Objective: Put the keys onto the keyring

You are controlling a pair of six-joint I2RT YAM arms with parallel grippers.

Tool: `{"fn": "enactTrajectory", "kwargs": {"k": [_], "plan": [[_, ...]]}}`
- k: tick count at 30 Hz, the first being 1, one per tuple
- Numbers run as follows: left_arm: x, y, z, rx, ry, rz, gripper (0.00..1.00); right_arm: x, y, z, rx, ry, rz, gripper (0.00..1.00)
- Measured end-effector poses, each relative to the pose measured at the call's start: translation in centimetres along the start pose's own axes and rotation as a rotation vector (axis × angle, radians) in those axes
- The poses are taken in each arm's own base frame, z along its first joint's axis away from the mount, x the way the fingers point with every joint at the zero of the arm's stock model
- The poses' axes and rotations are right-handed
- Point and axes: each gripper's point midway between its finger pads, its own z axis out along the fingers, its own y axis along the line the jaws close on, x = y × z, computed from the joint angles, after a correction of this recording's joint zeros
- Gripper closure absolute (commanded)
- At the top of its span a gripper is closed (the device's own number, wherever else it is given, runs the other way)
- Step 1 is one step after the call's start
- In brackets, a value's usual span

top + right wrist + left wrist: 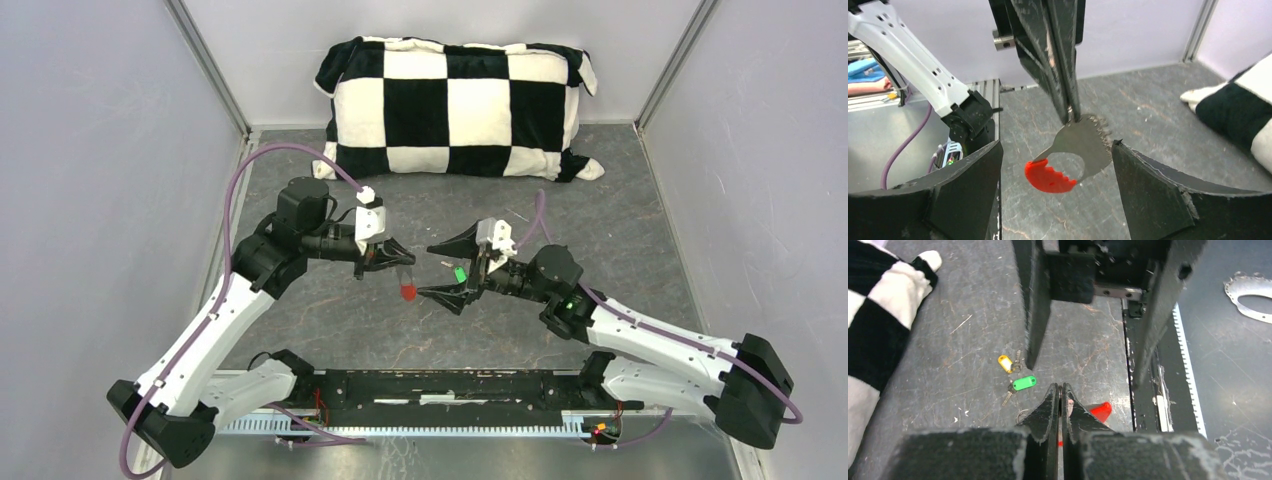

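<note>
Keyring hangs off the table, pinched at its silver part by my left gripper, whose jaws are pressed tight together on it; the red tag dangles below. My right gripper is spread wide and holds nothing, and in its wrist view one finger stands on either side of the hanging piece. On the table lie the green key and the yellow key, just beside each other.
</note>
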Motion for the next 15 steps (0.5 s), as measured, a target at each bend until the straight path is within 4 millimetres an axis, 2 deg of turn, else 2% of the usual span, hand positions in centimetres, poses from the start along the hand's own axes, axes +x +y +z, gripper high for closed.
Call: {"fn": "enactTrajectory", "kwargs": {"k": [4,10,15], "plan": [[-0.1,1.2,0.2,-0.063,-0.006,-0.026,0.98,2.1,-0.1,0.6,0.058,0.08,0.038,0.14],[-0.2,2.4,0.2,-0.135,-0.01,-0.057,0.98,4.4,-1.2,1.8,0.168,0.167,0.046,0.3],[-0.8,2.4,-0.1,-0.151,-0.026,-0.068,0.98,4.6,-2.3,1.8,0.263,0.164,0.023,0.46]]}}
